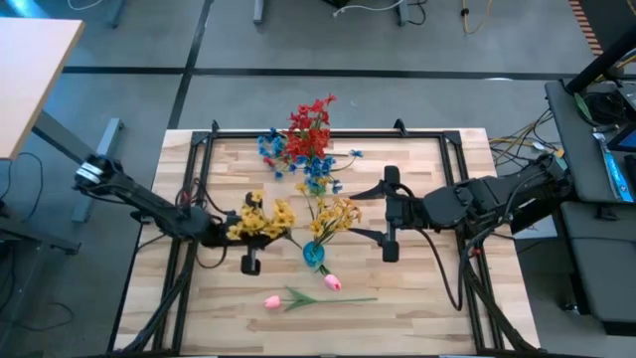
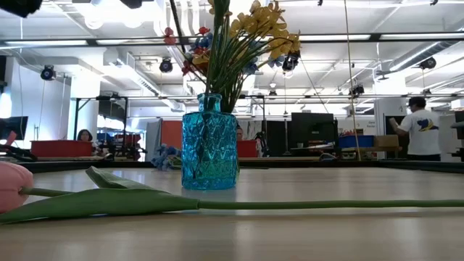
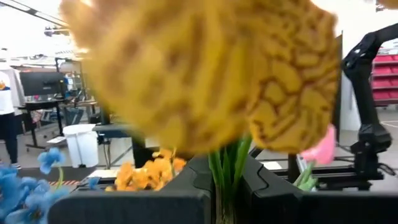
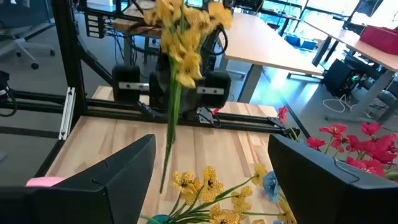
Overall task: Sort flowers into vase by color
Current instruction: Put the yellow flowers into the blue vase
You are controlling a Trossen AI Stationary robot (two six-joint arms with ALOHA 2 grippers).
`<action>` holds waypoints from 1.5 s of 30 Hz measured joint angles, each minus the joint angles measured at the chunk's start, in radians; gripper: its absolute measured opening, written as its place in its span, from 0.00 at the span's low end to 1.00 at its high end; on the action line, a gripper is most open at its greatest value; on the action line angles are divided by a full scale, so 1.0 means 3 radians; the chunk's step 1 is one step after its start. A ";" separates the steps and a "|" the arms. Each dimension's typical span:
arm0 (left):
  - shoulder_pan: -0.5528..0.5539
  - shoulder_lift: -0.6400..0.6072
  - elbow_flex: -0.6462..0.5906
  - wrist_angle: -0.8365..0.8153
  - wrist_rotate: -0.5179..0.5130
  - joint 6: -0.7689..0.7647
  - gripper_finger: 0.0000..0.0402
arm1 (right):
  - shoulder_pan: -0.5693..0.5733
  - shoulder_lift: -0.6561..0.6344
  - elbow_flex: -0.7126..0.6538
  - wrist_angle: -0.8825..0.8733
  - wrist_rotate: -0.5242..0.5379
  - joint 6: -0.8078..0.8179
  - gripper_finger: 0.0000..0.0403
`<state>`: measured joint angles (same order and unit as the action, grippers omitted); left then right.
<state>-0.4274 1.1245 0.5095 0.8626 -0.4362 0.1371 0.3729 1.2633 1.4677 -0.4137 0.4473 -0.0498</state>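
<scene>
My left gripper [image 1: 238, 231] is shut on a yellow spray [image 1: 264, 219], held up left of the blue glass vase [image 1: 314, 255]. The vase [image 2: 209, 141] stands upright with other yellow flowers [image 1: 334, 213] in it. My right gripper [image 1: 390, 214] hovers open to the right of the vase, touching nothing. One pink tulip lies flat near the table's near edge, its long stem [image 2: 290, 204] resting on the wood. Red flowers [image 1: 310, 124] and blue flowers [image 1: 288, 149] stand toward the far edge. My left gripper [image 3: 225, 190] pinches the yellow spray's green stems [image 3: 226, 168] between its two fingers, just below the blossoms [image 3: 205, 74]. The fingers come in level from the table's left. The spray stands upright and lifted clear, its stem [image 4: 169, 130] hanging straight below the hold.
A black frame rail [image 1: 328, 134] borders the table's far side, and more rails run along its left and right. Bare wood [image 1: 427, 298] lies right of the tulip. In the room behind, people [image 2: 420, 130] stand or sit among desks and screens.
</scene>
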 joint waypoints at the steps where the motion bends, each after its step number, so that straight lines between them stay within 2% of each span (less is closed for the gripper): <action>1: 0.0032 0.0041 -0.0016 0.0046 0.0000 -0.0002 0.00 | 0.0000 0.0001 0.0000 -0.0001 0.0000 0.0000 0.75; 9: 0.0163 0.0428 0.0068 0.0139 -0.0001 -0.0306 0.00 | 0.0000 0.0001 0.0000 -0.0001 0.0003 0.0026 0.74; 16: 0.0208 0.0720 0.0107 0.0519 -0.0002 -0.0265 0.00 | -0.0001 0.0001 0.0000 -0.0001 0.0003 0.0050 0.74; 19: 0.0223 0.0776 0.0107 0.0522 -0.0001 -0.0279 0.00 | -0.0001 0.0003 0.0000 -0.0003 0.0001 0.0053 0.75; 35: 0.0232 0.0747 0.0107 0.0451 0.0000 -0.0318 0.00 | -0.0001 0.0003 0.0000 -0.0004 0.0000 0.0086 0.75; 41: 0.0231 0.0678 0.0108 0.0255 0.0001 -0.0348 0.00 | -0.0001 0.0003 0.0000 -0.0003 0.0000 0.0075 0.74; 45: 0.0232 0.0675 0.0108 0.0259 0.0128 -0.0352 0.00 | -0.0001 0.0003 0.0000 -0.0004 0.0000 0.0074 0.75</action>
<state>-0.3576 1.3270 0.5419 0.9404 -0.3979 0.0317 0.3725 1.2640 1.4677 -0.4148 0.4473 -0.0276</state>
